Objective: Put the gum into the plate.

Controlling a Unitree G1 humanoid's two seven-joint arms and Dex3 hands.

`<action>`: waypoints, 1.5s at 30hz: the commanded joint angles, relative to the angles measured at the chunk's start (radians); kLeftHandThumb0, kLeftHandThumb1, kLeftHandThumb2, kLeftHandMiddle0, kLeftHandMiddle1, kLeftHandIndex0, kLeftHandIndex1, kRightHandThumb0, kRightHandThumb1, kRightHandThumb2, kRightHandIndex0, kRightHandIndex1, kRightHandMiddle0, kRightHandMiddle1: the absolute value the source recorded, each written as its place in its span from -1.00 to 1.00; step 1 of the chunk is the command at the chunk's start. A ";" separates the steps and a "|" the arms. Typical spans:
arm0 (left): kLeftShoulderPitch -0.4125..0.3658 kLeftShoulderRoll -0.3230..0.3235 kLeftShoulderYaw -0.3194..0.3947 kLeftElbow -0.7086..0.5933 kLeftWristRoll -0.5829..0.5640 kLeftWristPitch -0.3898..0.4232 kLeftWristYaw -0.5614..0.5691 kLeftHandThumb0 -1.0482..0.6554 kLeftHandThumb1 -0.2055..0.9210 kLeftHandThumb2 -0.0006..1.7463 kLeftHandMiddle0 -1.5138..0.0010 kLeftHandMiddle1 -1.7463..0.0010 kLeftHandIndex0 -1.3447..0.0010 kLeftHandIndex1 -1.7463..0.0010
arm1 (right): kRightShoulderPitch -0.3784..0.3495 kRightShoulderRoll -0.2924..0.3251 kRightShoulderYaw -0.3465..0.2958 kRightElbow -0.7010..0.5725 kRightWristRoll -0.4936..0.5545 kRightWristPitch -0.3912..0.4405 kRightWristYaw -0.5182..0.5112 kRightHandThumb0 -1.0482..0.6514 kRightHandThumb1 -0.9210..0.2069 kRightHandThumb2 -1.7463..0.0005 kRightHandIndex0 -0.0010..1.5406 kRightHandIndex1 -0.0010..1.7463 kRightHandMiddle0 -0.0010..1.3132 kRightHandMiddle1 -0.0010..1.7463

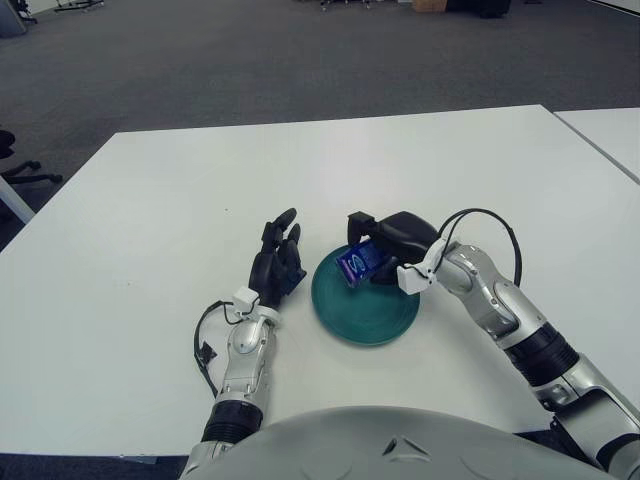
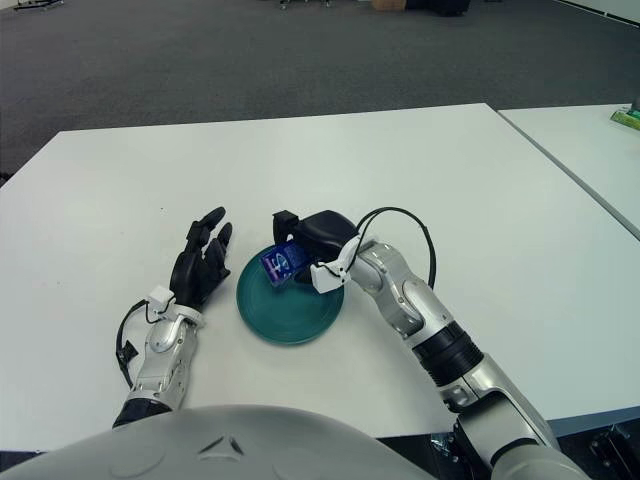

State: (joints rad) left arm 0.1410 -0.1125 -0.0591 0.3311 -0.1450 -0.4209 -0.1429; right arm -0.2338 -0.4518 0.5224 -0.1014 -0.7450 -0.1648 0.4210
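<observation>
Office: grey carpet [image 1: 200, 70], white tables [image 1: 150, 220], chair base [image 1: 25, 172].

Both views are taken from up on the robot's head, angled forward and down, so the grey rounded chest shell [image 1: 400, 440] is caught along the bottom edge of each. The flat white table [image 1: 150, 200] is seen from pretty close, and grey carpet floor [image 2: 300, 60] is picked up beyond its far edge. Pretty much the same scene is shared by the two: the whole near tabletop with the round teal plate [image 2: 290, 315] sitting mid-frame. Everything is shifted a bit leftward in the right eye view, and more of a second white table [image 2: 590, 140] is taken in on the right.
</observation>
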 commanded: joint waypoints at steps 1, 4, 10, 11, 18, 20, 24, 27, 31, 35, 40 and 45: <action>0.072 -0.048 -0.012 0.035 -0.001 0.050 0.023 -0.67 1.00 0.00 0.58 0.99 1.00 0.15 | 0.022 -0.011 0.017 -0.050 -0.031 0.017 0.042 -0.24 -0.45 -0.08 0.29 1.00 -0.40 1.00; 0.075 -0.051 -0.015 0.026 -0.006 0.061 0.027 -0.67 1.00 0.00 0.59 1.00 1.00 0.16 | 0.035 -0.013 0.023 -0.066 -0.048 0.026 0.061 -0.24 -0.48 -0.05 0.24 1.00 -0.42 1.00; 0.076 -0.054 -0.019 0.008 -0.018 0.093 0.042 -0.66 1.00 0.01 0.58 0.99 1.00 0.15 | 0.075 -0.024 0.026 -0.074 -0.077 -0.006 0.031 -0.21 -0.74 0.17 -0.06 1.00 -0.56 1.00; 0.076 -0.054 -0.019 0.006 -0.018 0.095 0.044 -0.66 1.00 0.01 0.58 0.99 1.00 0.15 | 0.072 -0.027 0.024 -0.073 -0.082 -0.017 0.024 -0.21 -0.79 0.22 -0.10 1.00 -0.58 1.00; 0.075 -0.052 -0.023 0.002 -0.015 0.098 0.055 -0.66 1.00 0.02 0.57 0.99 1.00 0.13 | 0.054 -0.044 0.020 -0.074 -0.121 -0.049 0.015 -0.60 -0.99 0.15 -0.57 0.17 -0.94 0.35; 0.072 -0.050 -0.024 0.005 -0.014 0.096 0.057 -0.67 1.00 0.02 0.56 0.99 1.00 0.11 | 0.058 -0.040 0.014 -0.075 -0.125 -0.045 0.015 -0.70 -0.99 0.10 -0.64 -0.19 -0.97 0.07; 0.071 -0.047 -0.026 0.008 -0.013 0.089 0.056 -0.68 1.00 0.02 0.54 0.98 1.00 0.08 | 0.067 -0.031 0.005 -0.082 -0.121 -0.036 0.015 -0.82 -1.00 0.04 -0.77 -0.69 -0.99 -0.32; 0.069 -0.044 -0.027 0.018 -0.006 0.068 0.056 -0.68 1.00 0.03 0.53 0.98 1.00 0.08 | 0.077 -0.021 -0.006 -0.088 -0.095 -0.033 0.011 -0.87 -1.00 0.02 -0.83 -0.82 -1.00 -0.47; 0.065 -0.038 -0.028 0.038 0.006 0.030 0.053 -0.70 1.00 0.06 0.55 0.99 1.00 0.15 | 0.096 -0.009 -0.028 -0.095 -0.042 -0.053 -0.019 -0.97 -1.00 -0.02 -0.96 -0.95 -1.00 -0.79; 0.059 -0.032 -0.027 0.056 0.009 0.005 0.046 -0.71 1.00 0.08 0.57 0.99 1.00 0.20 | 0.112 0.001 -0.047 -0.090 -0.016 -0.070 -0.058 -0.99 -1.00 0.00 -0.99 -0.99 -1.00 -0.93; 0.053 -0.028 -0.024 0.074 0.024 -0.026 0.050 -0.70 1.00 0.09 0.59 1.00 1.00 0.23 | 0.128 0.014 -0.062 -0.082 -0.014 -0.075 -0.106 -1.00 -1.00 0.03 -0.96 -0.98 -0.99 -0.95; 0.050 -0.027 -0.021 0.085 0.042 -0.047 0.059 -0.70 1.00 0.11 0.60 1.00 1.00 0.23 | 0.139 0.027 -0.073 -0.077 0.011 -0.075 -0.120 -1.00 -1.00 0.03 -0.94 -0.98 -0.98 -0.94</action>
State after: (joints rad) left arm 0.1532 -0.1106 -0.0828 0.3304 -0.1089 -0.4633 -0.0982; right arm -0.0975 -0.4370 0.4653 -0.1809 -0.7592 -0.2375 0.3187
